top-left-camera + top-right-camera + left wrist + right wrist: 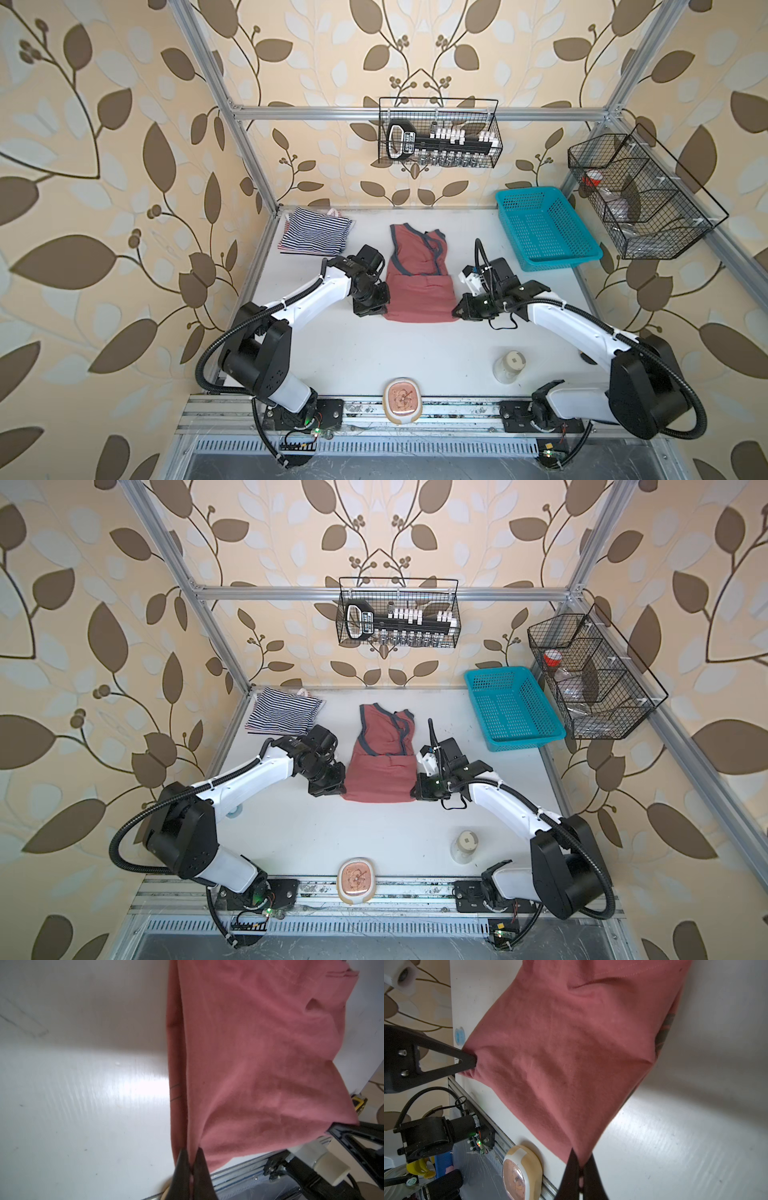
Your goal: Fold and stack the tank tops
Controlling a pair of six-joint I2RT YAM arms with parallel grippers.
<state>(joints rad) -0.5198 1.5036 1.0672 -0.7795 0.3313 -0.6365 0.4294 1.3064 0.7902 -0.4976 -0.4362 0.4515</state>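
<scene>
The fold of the third garment is in hand. At the near hem of the dusty red tank top (417, 291), the left pincer (190, 1154) is clamped narrow on one corner and the right pincer (581, 1160) is clamped narrow on the other. Cloth is pinched between both pairs of jaws. The hem hangs slightly raised between them, while the rest of the top lies in the middle of the counter (374, 357), straps pointing to the far wall.

The next move, I judge, calls for both corners to rise together and travel away over the body toward the straps. The two should keep level so the cloth halves without skewing.

Both arms spring from the near rail with elbows flared outward. Their forearms converge on the hem from either side, wrists turned inward and low.

Farther off, at the far left corner, the striped stack (316, 235) lies folded, the likely place for this top once it is done.
</scene>
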